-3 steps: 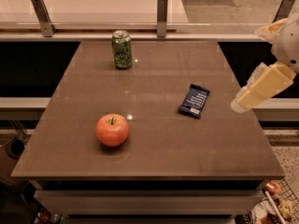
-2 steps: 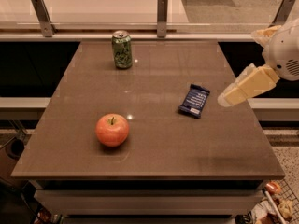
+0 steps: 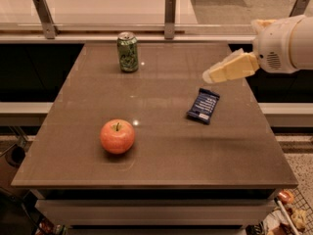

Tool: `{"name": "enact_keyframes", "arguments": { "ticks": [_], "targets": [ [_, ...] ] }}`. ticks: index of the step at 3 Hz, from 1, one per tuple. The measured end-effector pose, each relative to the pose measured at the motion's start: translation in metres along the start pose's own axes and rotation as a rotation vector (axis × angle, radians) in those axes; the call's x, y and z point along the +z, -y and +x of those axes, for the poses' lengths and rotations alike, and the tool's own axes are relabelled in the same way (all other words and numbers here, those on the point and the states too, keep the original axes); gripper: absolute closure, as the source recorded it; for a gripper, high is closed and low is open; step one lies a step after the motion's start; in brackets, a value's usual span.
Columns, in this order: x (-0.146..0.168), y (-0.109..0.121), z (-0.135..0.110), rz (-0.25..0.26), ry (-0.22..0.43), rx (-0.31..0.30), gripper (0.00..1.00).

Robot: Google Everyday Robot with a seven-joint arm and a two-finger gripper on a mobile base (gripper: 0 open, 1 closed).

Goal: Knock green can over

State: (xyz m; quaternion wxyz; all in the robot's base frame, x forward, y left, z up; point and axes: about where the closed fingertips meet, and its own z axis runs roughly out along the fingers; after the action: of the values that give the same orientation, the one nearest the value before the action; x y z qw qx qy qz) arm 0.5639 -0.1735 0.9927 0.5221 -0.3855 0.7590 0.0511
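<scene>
The green can [image 3: 127, 52] stands upright near the far left part of the brown table [image 3: 161, 155]; it has pale markings and a silver top. My gripper [image 3: 210, 76] comes in from the right on a white arm [image 3: 286, 43], its cream fingers pointing left and slightly down. It hovers above the table's right side, just above a blue packet [image 3: 203, 105], and well to the right of the can. It holds nothing.
A red-orange apple [image 3: 117, 136] sits at the front left of the table. The blue snack packet lies right of centre. A rail with metal posts [image 3: 169, 16] runs behind the table's far edge.
My gripper and arm have moved left and farther back over the table, from beyond the right edge to above the blue packet. The can, apple and packet have not moved.
</scene>
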Motion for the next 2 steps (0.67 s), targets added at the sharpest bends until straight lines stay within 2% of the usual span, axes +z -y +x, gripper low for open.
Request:
{"name": "enact_keyframes", "arguments": {
  "ticks": [1, 2],
  "targets": [
    [0.024, 0.0081, -0.0214, 0.054, 0.082, 0.055, 0.0],
    [0.0277, 0.0073, -0.0247, 0.057, 0.083, 0.048, 0.0]
  ]
}}
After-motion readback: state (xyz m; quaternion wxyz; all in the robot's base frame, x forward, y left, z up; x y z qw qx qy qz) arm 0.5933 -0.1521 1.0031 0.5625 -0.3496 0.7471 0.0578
